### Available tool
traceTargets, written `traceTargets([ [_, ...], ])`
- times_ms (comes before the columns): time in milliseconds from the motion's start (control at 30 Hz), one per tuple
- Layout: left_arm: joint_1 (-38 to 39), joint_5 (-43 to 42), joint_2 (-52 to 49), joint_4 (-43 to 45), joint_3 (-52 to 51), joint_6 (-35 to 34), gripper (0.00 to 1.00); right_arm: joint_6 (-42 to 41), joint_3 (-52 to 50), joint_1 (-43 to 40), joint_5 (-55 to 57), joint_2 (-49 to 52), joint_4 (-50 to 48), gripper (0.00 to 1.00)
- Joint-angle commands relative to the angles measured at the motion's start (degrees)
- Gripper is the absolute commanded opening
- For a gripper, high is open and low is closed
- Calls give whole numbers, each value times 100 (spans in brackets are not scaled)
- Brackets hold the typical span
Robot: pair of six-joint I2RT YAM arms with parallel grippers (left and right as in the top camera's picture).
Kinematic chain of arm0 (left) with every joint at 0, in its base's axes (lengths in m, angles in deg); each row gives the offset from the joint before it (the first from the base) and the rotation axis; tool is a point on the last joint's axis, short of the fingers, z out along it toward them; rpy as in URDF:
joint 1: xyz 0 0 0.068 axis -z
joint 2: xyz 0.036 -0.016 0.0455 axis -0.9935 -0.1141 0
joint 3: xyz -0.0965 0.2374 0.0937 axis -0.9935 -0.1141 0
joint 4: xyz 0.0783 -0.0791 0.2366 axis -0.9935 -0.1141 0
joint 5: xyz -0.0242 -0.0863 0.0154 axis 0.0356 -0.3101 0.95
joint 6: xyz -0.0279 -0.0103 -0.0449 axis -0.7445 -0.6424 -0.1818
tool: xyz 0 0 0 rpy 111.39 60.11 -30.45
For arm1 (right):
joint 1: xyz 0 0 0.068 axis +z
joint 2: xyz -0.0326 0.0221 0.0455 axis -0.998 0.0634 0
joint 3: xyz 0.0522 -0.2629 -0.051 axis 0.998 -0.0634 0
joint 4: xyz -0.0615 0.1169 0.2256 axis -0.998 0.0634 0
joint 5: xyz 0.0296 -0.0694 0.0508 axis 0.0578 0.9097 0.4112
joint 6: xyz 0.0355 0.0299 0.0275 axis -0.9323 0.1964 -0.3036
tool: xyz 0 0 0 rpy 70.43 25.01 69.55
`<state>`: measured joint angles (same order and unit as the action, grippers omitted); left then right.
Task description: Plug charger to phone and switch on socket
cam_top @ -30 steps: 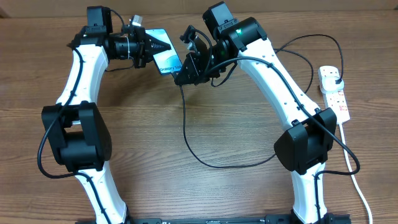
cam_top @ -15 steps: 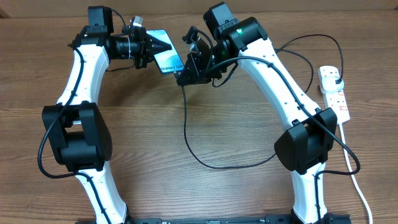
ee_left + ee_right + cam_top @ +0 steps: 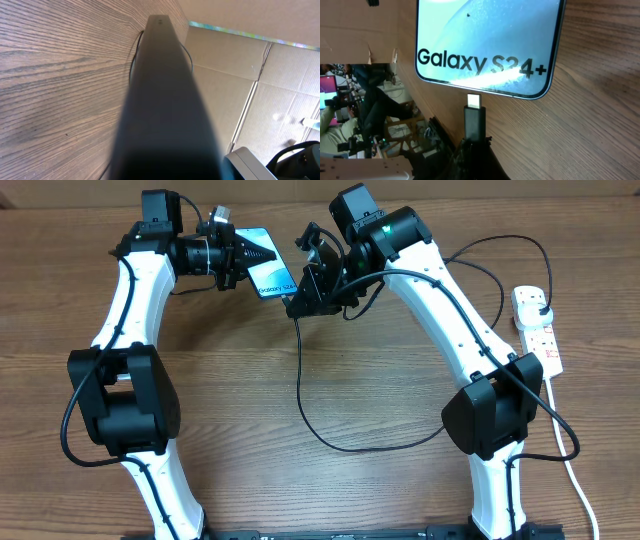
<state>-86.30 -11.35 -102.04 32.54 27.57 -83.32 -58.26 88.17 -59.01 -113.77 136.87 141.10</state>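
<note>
My left gripper (image 3: pixel 243 254) is shut on the phone (image 3: pixel 268 272) and holds it off the table at the back, lit blue screen up. From the left wrist only the phone's dark edge (image 3: pixel 160 100) shows, hiding the fingers. My right gripper (image 3: pixel 305 288) is shut on the charger's connector (image 3: pixel 474 122). Its metal tip sits right at the middle of the phone's (image 3: pixel 485 40) lower edge, below the "Galaxy S24+" text; whether it has entered the port I cannot tell. The black cable (image 3: pixel 345 446) loops across the table to a black plug in the socket (image 3: pixel 543 340) at the right.
The socket's thick white cord (image 3: pixel 577 480) runs down the right side toward the table's front edge. A cardboard wall (image 3: pixel 235 65) stands behind the table. Both arm bases stand at the front.
My right gripper has stayed almost still at the phone's end with the connector. The left arm and phone have stayed put.
</note>
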Motion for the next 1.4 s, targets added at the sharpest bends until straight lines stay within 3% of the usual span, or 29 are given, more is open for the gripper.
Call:
traceTargets([
  [0, 59, -181, 35, 28, 83, -48, 4, 39, -39, -2, -9, -295, 2, 4],
  [1367, 188, -302, 35, 26, 83, 52, 4, 37, -76, 0, 35, -280, -7, 4],
])
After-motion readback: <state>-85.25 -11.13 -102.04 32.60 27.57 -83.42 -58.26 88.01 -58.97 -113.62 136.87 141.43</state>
